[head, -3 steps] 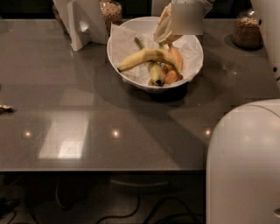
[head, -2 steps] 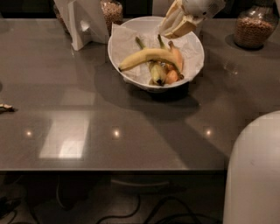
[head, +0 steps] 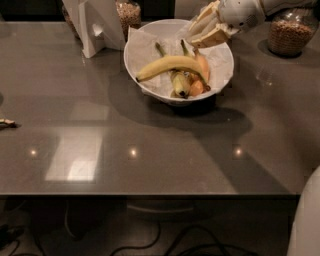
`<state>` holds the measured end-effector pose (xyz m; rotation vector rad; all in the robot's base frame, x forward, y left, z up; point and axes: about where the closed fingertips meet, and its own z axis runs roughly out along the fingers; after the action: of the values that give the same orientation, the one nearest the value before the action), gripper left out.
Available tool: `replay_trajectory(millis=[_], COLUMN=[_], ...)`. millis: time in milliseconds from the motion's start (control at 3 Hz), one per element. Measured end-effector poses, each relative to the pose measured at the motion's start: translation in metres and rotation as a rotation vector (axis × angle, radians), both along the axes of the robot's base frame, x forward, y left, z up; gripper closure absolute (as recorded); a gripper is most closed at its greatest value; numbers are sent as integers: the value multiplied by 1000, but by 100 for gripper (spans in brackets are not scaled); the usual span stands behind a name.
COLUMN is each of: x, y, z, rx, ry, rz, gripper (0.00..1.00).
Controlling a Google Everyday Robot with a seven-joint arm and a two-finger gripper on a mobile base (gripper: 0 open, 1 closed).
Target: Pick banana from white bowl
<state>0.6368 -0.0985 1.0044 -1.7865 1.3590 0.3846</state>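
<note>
The long bright yellow banana [head: 167, 65] lies across the white bowl [head: 150, 80], which has crinkled white paper lining and stands at the back middle of the grey table. A shorter greenish banana [head: 178, 81] and an orange-coloured fruit [head: 201, 70] lie under and beside it. My gripper [head: 202, 31] hangs over the bowl's far right rim, above and to the right of the banana, clear of the fruit. It holds nothing.
A white folded stand [head: 97, 25] sits left of the bowl with a jar of grains [head: 128, 12] behind it. Another jar of grains [head: 290, 32] stands at the back right. A white robot part [head: 306, 220] fills the lower right corner. A small object [head: 6, 122] lies at the table's left edge.
The view of the bowl has not changed. My gripper has risen and moved right, from over the fruit to above the bowl's far right rim. The fruit has not moved.
</note>
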Motion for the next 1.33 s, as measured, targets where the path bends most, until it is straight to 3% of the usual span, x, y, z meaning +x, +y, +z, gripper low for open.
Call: replay_trajectory(millis=[667, 1000, 1333], x=[5, 10, 16], y=[-2, -1, 0], z=[-25, -35, -42], rx=[52, 59, 61], ry=[53, 68, 80], rz=[-27, -42, -56], gripper=[33, 37, 51])
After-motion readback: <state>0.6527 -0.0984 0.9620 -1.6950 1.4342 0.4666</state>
